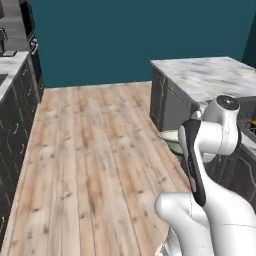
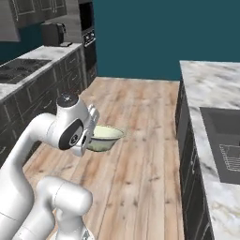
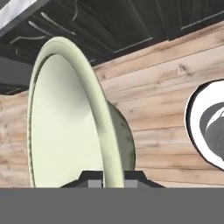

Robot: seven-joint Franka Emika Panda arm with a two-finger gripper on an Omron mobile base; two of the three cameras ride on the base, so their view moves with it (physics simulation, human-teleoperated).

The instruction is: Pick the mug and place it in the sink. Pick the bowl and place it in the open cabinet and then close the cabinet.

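Above wood floor (image 2: 140, 154), pincer (image 3: 112, 177) tight on bowl (image 2: 105, 137) rim, sink (image 2: 225, 140) to rt.

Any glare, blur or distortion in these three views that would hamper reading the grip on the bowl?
Left base view: flat even light, soft rendering, the arm covers most of the bowl. Right base view: no glare, bowl plain beside the hand, sink dark but readable. Hand view: the bowl looms stretched by closeness, rim sharp between the gripper tips, no motion blur.
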